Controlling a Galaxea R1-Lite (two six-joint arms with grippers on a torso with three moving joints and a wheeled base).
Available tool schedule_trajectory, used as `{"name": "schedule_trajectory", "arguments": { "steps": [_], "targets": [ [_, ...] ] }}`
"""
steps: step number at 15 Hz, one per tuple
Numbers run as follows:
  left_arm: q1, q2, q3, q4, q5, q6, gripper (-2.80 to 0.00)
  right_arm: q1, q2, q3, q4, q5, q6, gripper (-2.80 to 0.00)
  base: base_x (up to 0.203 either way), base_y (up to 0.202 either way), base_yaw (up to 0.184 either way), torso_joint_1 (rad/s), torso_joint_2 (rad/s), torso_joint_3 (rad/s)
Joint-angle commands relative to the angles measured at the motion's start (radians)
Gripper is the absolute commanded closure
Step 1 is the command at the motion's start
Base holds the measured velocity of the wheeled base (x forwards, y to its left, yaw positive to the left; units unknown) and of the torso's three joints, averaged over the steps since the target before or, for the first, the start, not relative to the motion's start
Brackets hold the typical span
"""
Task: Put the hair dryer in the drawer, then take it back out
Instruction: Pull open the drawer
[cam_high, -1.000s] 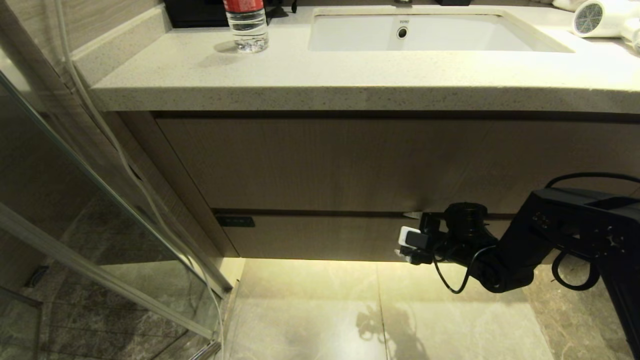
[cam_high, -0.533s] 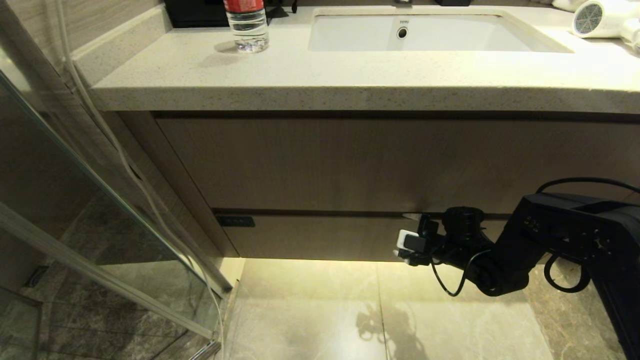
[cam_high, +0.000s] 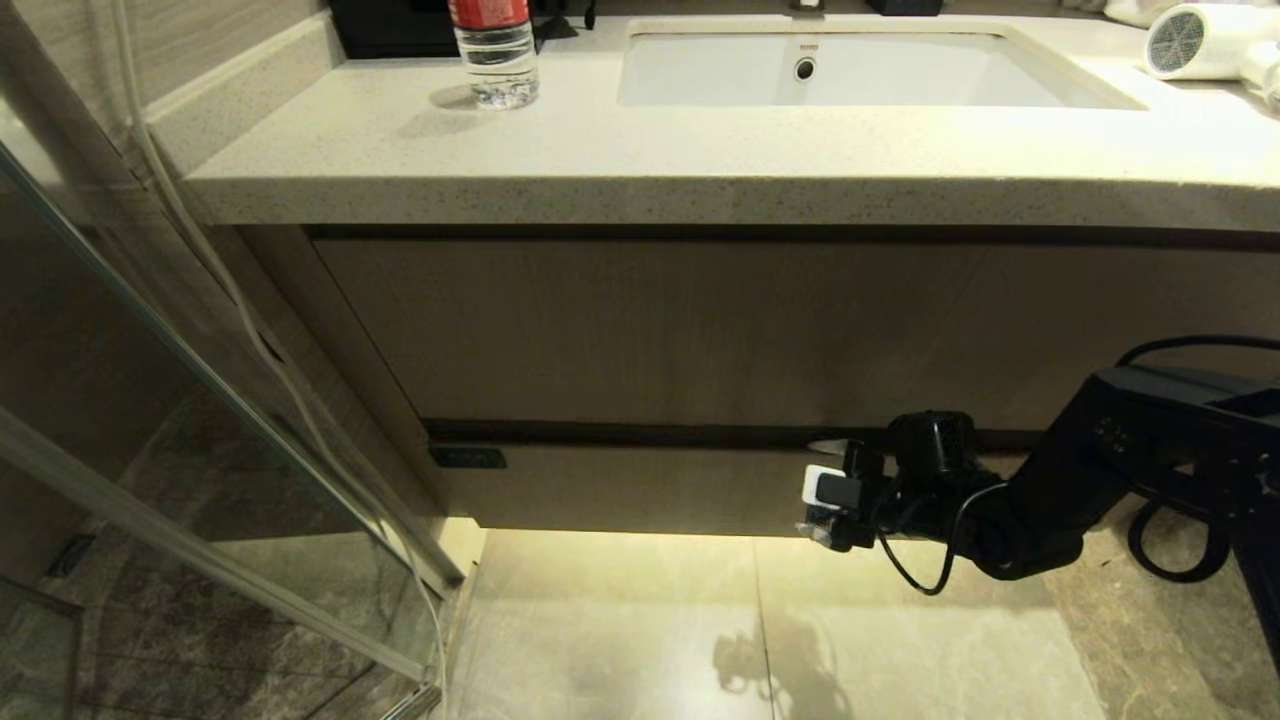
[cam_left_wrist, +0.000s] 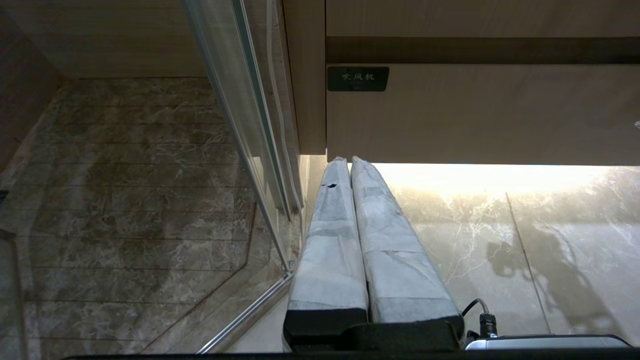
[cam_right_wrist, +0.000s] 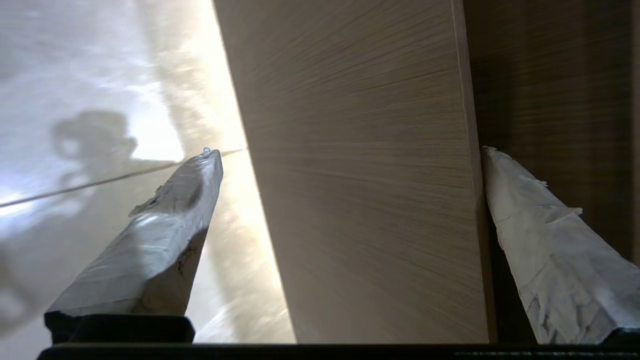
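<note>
Speckled stone vanity top (cam_high: 600, 150) above; my right gripper (cam_right_wrist: 350, 200) spread wide, straddling smooth wood-grain drawer (cam_high: 650, 490) front; left gripper (cam_left_wrist: 350, 240) pressed together.

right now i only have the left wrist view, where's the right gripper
observer: right gripper is at the drawer front, right of its middle.
operator: open or shut
observer: open, with the drawer front between its fingers: one in the dark gap above the front, the other below its bottom edge.
operator: and the dryer
observer: hair dryer lies on the counter at the far right, beyond the sink, not in the drawer.
</note>
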Motion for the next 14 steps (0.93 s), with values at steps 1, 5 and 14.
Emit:
{"name": "schedule_trajectory", "arguments": {
  "steps": [1,5,14],
  "targets": [
    [0.0,0.0,0.0,0.0,0.002,0.0,0.0,0.0,-0.035,0.018,0.051,0.001,-0.005,-2.8,0.0,0.0,0.0,0.0,0.0,0.0],
    [0.0,0.0,0.0,0.0,0.0,0.0,0.0,0.0,-0.09,0.015,0.128,-0.006,-0.006,-2.8,0.0,0.0,0.0,0.0,0.0,0.0],
    [0.0,0.0,0.0,0.0,0.0,0.0,0.0,-0.024,-0.848,0.176,0.703,-0.032,-0.084,-2.8,0.0,0.0,0.0,0.0,0.0,0.0]
  ]
}}
